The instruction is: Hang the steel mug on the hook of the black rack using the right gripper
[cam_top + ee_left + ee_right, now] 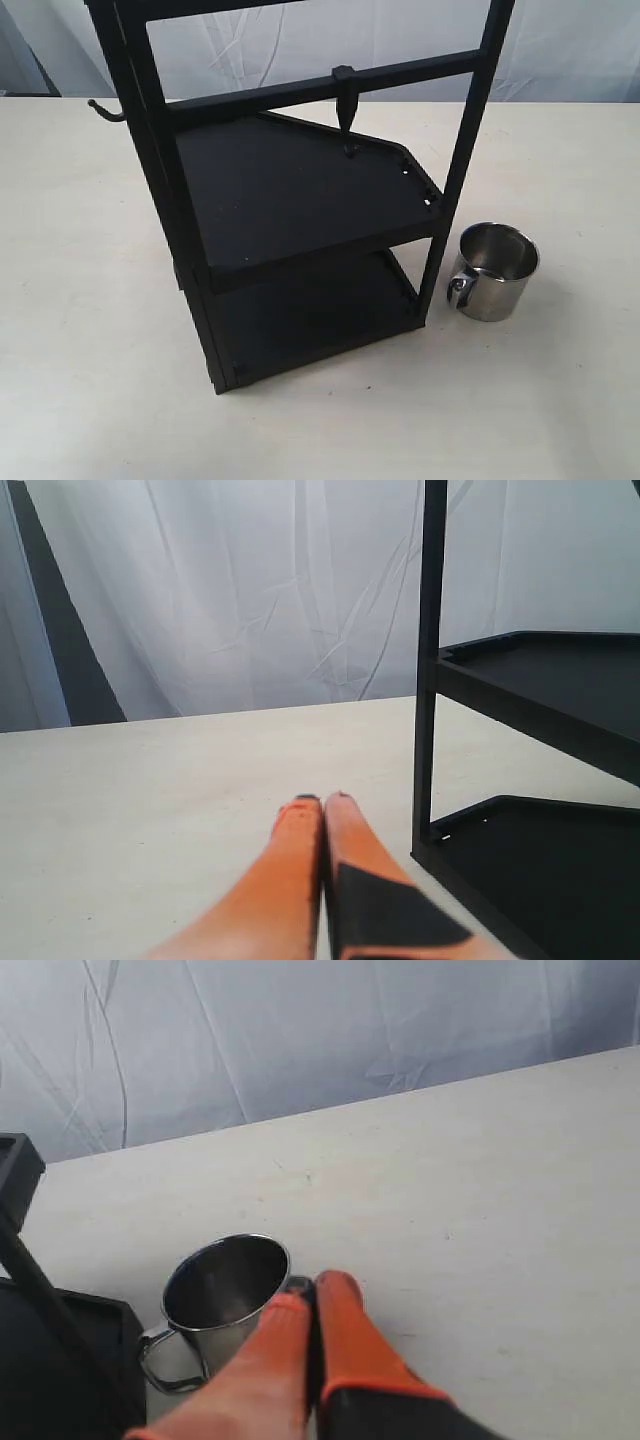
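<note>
The steel mug [494, 270] stands upright on the table just right of the black rack [300, 190], its handle [460, 290] turned toward the rack's front post. The slim hook [345, 110] hangs from the rack's upper crossbar, bare. In the right wrist view my right gripper [312, 1285] is shut with nothing between its orange fingers, its tips beside the mug [222, 1290] rim; the handle [165, 1360] points away from it. My left gripper [322, 800] is shut and empty, high over the table beside a rack post [430, 670]. Neither gripper shows in the exterior view.
A curved hook with a ball tip [103, 110] sticks out from the rack's left post. The rack's two flat shelves [300, 195] span its middle. White cloth hangs behind the pale table [90, 330].
</note>
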